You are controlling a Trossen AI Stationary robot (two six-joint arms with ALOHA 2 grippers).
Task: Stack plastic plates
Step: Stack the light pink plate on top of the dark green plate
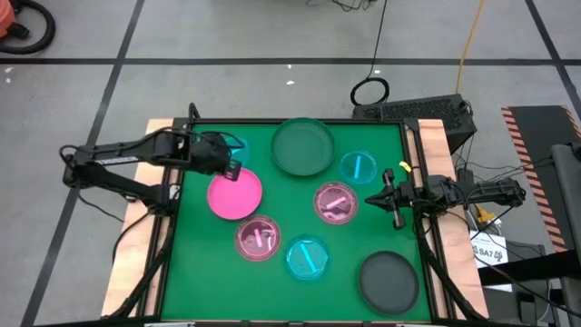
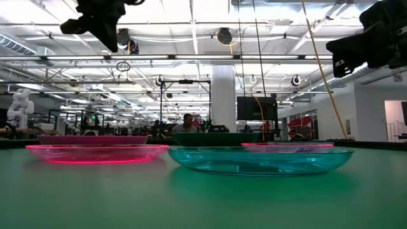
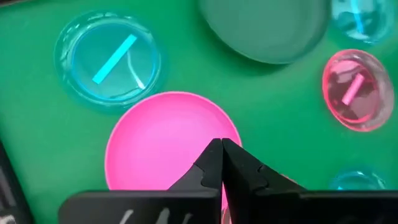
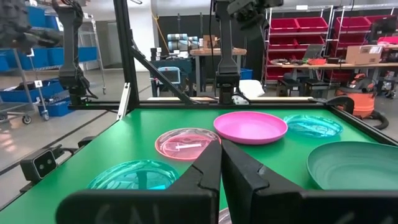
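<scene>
Several round plates lie flat on the green mat. The opaque hot pink plate (image 1: 234, 196) (image 3: 165, 140) sits left of centre. A dark green-grey plate (image 1: 302, 145) lies at the far side and another (image 1: 388, 280) at the near right corner. Translucent pink plates (image 1: 335, 202) (image 1: 258, 238) and translucent cyan plates (image 1: 358, 166) (image 1: 307, 257) are spread between them; a third cyan plate (image 3: 109, 59) is partly hidden under the left arm. My left gripper (image 1: 231, 170) (image 3: 221, 149) hovers shut above the hot pink plate's far part. My right gripper (image 1: 370, 199) (image 4: 219, 146) waits shut near the right edge.
Wooden rails (image 1: 434, 154) border the mat on the left and right. The arms' bases stand at the left (image 1: 82, 168) and right (image 1: 490, 193) sides. In the low view both grippers hang well above the plates. Bare mat shows at the near left (image 1: 195, 282).
</scene>
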